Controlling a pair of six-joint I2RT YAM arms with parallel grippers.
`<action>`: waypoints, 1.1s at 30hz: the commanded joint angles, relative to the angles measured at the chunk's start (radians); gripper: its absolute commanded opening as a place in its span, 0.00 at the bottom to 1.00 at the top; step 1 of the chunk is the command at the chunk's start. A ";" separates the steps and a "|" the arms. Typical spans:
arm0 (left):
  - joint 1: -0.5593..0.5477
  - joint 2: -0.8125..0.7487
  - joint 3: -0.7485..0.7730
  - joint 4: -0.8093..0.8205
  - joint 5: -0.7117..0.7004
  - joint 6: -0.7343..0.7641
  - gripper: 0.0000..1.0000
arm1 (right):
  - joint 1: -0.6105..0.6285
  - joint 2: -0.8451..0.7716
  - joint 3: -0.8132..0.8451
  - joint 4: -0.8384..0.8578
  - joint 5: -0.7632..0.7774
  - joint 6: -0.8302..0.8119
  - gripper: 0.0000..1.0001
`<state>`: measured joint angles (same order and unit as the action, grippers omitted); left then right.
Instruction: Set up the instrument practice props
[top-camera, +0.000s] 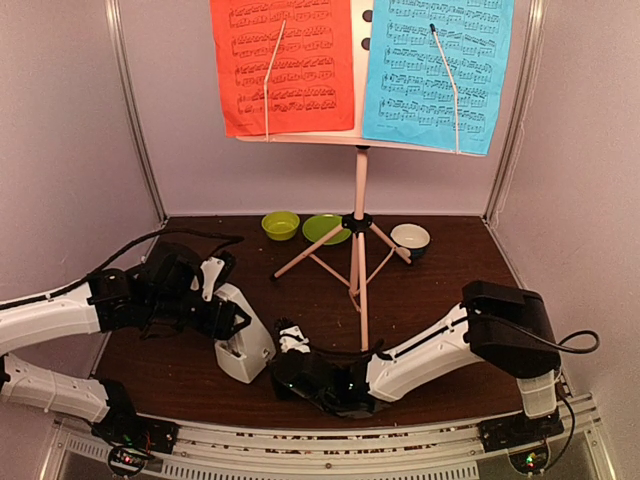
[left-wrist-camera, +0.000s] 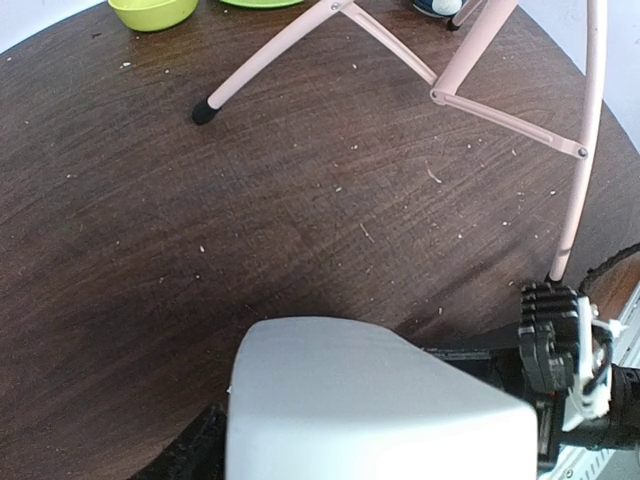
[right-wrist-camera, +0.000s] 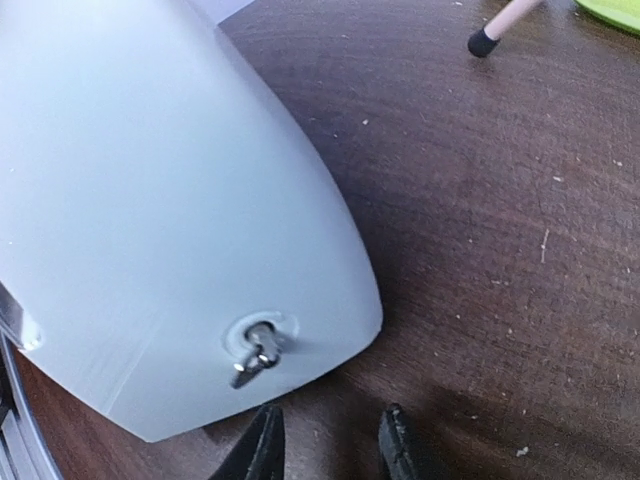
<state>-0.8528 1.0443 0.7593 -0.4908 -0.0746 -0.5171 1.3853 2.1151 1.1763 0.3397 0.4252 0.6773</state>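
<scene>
Left tool (top-camera: 228, 318) and right tool (right-wrist-camera: 330, 442) are both placed at the near part of the table (top-camera: 440, 280). Behind them the music stand (top-camera: 360, 200) is spread on its tripod legs, so the red page (top-camera: 283, 65) and cyan page (top-camera: 440, 70) are shown upright on it. Nearer, the white metronome (top-camera: 245, 350) is clasped by the left tool, seemingly to steady it. Its small winding key (right-wrist-camera: 255, 350) is faced by the right tool's parted, empty jaws, probably for winding.

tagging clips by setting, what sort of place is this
Probably a robot test booth, not a music room: plain pale walls enclose a dark wooden table, two robot arms sit at its near edge, and a pink music stand holds sheet-music pages.
</scene>
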 joint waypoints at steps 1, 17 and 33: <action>-0.003 -0.041 0.040 0.081 0.007 -0.009 0.01 | -0.002 -0.037 -0.045 -0.014 0.074 0.009 0.31; -0.003 -0.045 0.044 0.069 0.004 -0.010 0.00 | 0.013 -0.045 -0.036 0.160 -0.015 -0.032 0.47; -0.003 -0.060 0.052 0.061 0.033 -0.006 0.00 | 0.011 0.000 0.004 0.072 0.048 -0.005 0.33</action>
<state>-0.8528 1.0157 0.7593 -0.5259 -0.0620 -0.5179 1.3918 2.1006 1.1580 0.4465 0.4305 0.6823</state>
